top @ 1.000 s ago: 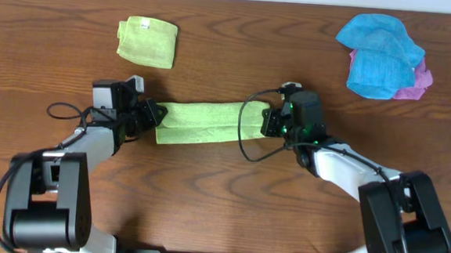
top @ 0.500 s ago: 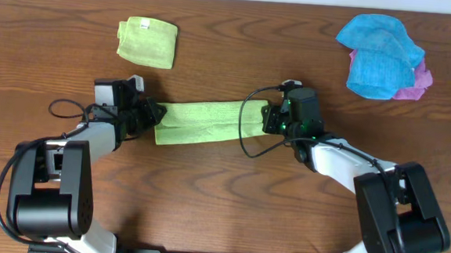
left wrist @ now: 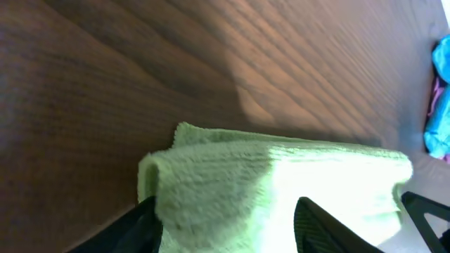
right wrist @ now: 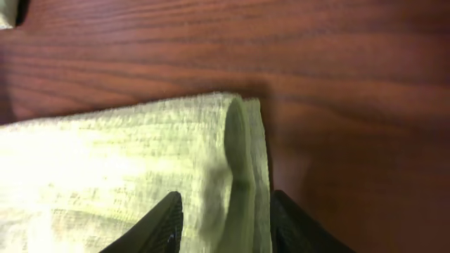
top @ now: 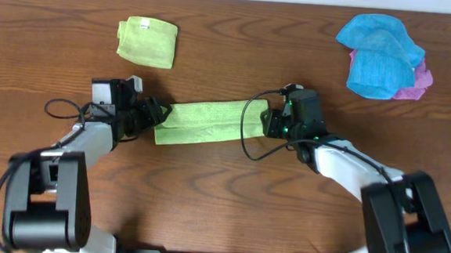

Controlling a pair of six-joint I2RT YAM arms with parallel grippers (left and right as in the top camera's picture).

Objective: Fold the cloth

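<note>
The cloth (top: pixel 206 121) is a light green strip, folded lengthwise, lying flat on the wooden table between my two arms. My left gripper (top: pixel 157 113) sits at its left end. In the left wrist view the left gripper (left wrist: pixel 226 211) is open, its fingers spread on either side of the cloth (left wrist: pixel 281 176). My right gripper (top: pixel 266 121) is at the cloth's right end. The right wrist view shows the right gripper (right wrist: pixel 225 200) open, with the doubled edge of the cloth (right wrist: pixel 126 161) loose between its fingers.
A second green cloth (top: pixel 147 42), folded into a square, lies at the back left. A crumpled blue cloth (top: pixel 379 53) lies on a pink one (top: pixel 418 82) at the back right. The table's front edge runs close behind both arms.
Both grippers have gone from shut on the cloth's ends to open. The cloth has stayed in place on the table, and the arms have barely shifted.
</note>
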